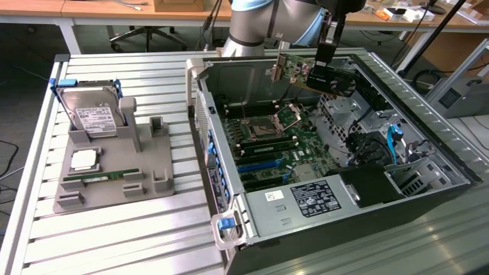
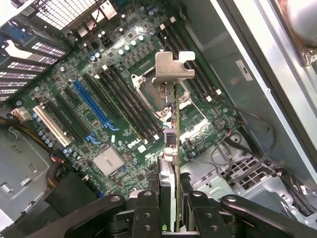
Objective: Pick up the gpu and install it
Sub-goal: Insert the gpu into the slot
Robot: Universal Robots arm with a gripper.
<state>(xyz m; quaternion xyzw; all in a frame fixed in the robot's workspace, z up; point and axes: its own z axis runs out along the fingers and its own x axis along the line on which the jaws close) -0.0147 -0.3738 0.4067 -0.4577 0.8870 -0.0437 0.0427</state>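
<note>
Silver at its end bracket, the gpu (image 2: 174,69) stands edge-on, clamped between the two fingers of the gripper (image 2: 171,201). It hangs in the air above the motherboard (image 2: 133,54), not touching it. In the exterior view the card sits tilted just below the gripper, over the far end of the open computer case (image 1: 200,109) on the ribbed desk (image 1: 114,240).

Bkgd: wood desks (image 1: 31,7), office chair (image 1: 145,35)

The exterior view's top edge cuts the arm (image 1: 256,23); the gripper (image 2: 172,199) hides part of the gpu (image 2: 171,99).
</note>
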